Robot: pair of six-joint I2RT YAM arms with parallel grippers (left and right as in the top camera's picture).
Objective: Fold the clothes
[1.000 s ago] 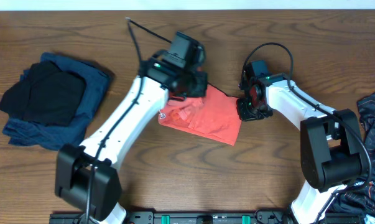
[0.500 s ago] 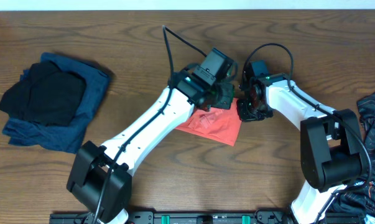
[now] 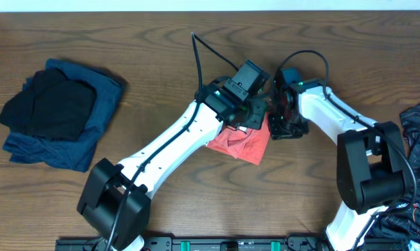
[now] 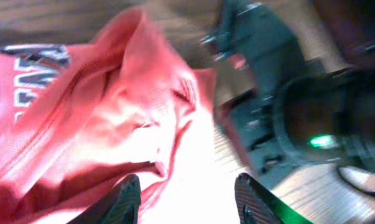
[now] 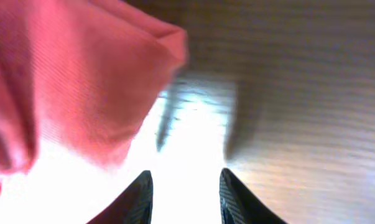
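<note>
The coral-red T-shirt [image 3: 243, 145] lies bunched just past the middle of the table [image 3: 196, 42], a little toward 3 o'clock. Both arms crowd in at its 12-to-1 o'clock edge.

The left gripper [image 4: 190, 190] hangs right over the cloth with its fingers spread fairly wide. Red fabric billows up between them, white lettering [image 4: 32, 68] showing at 9 o'clock in its own view. I don't see a pinch, so I'd say it is placed there to lay a doubled layer across the shirt.

The right gripper [image 5: 185, 186] sits just beside the shirt's 2 o'clock corner. Its fingers are narrowly parted over bare wood with nothing between them, and the red edge lies off at its 10 o'clock. To me it looks to be opening as it moves, clear of the cloth.

The dark folded pile [image 3: 53, 115] waits at 9 o'clock, well apart. A patterned dark garment [image 3: 417, 122] sits at the 3 o'clock edge.
</note>
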